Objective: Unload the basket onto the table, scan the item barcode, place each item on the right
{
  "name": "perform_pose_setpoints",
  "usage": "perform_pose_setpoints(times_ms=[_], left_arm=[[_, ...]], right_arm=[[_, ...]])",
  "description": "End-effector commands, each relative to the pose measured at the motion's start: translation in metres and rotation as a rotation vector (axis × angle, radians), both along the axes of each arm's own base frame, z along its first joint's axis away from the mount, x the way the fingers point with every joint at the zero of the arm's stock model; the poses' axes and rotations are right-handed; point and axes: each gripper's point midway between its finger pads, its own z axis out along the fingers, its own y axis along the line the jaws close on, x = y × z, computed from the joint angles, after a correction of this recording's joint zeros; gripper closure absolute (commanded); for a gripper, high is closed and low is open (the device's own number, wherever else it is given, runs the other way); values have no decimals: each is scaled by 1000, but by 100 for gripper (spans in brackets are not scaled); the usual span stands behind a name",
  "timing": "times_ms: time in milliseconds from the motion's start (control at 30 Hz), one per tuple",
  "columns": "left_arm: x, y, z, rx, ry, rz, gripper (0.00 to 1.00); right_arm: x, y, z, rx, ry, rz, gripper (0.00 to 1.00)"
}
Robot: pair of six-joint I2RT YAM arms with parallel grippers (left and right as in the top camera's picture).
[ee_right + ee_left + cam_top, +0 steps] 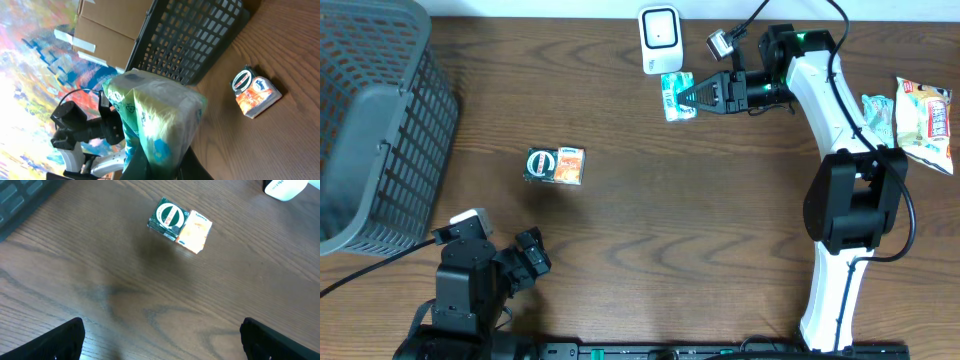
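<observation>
**Right gripper holding a packet at the scanner**

The right gripper [686, 96] is pinching a green packet [674, 95], its fingers pressed together on it, and is holding it just below the white scanner [660, 38] at the far side of the table [700, 220]. The left gripper [532, 255] is hanging near the front edge, fingers spread wide and gripping nothing. A small green and orange box [554, 166] is lying near the grey basket [380, 130]. Snack bags [925, 115] are lying at the right.
</observation>
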Motion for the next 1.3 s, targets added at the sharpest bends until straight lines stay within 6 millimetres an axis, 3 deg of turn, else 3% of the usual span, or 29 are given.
perform_pose_setpoints(times_ms=[0, 233, 367, 433, 467, 533, 633, 767, 833, 933, 1267], left_arm=[[0, 1, 1, 2, -5, 2, 3], [0, 1, 1, 2, -5, 2, 2], [0, 1, 1, 2, -5, 2, 2], [0, 1, 1, 2, -5, 3, 2], [0, 1, 1, 2, -5, 3, 2], [0, 1, 1, 2, -5, 2, 3], [0, 1, 1, 2, -5, 2, 2], [0, 1, 1, 2, -5, 2, 2], [0, 1, 1, 2, -5, 3, 2], [0, 1, 1, 2, -5, 2, 2], [0, 1, 1, 2, -5, 3, 2]], right_arm=[[-5, 3, 18, 22, -60, 8, 99], [-11, 7, 13, -12, -28, 24, 98], [-17, 21, -13, -161, -17, 66, 98], [-9, 26, -50, -411, 70, 32, 98], [1, 21, -80, -618, 132, -50, 98], [23, -6, -125, -1017, 168, -277, 98], [43, -41, -142, -1382, 25, -486, 99], [69, -61, -129, -1619, -212, -666, 99], [82, -58, -118, -1645, -311, -717, 99], [102, -43, -103, -1596, -428, -747, 99], [169, -8, -18, -1338, -737, -901, 99]])
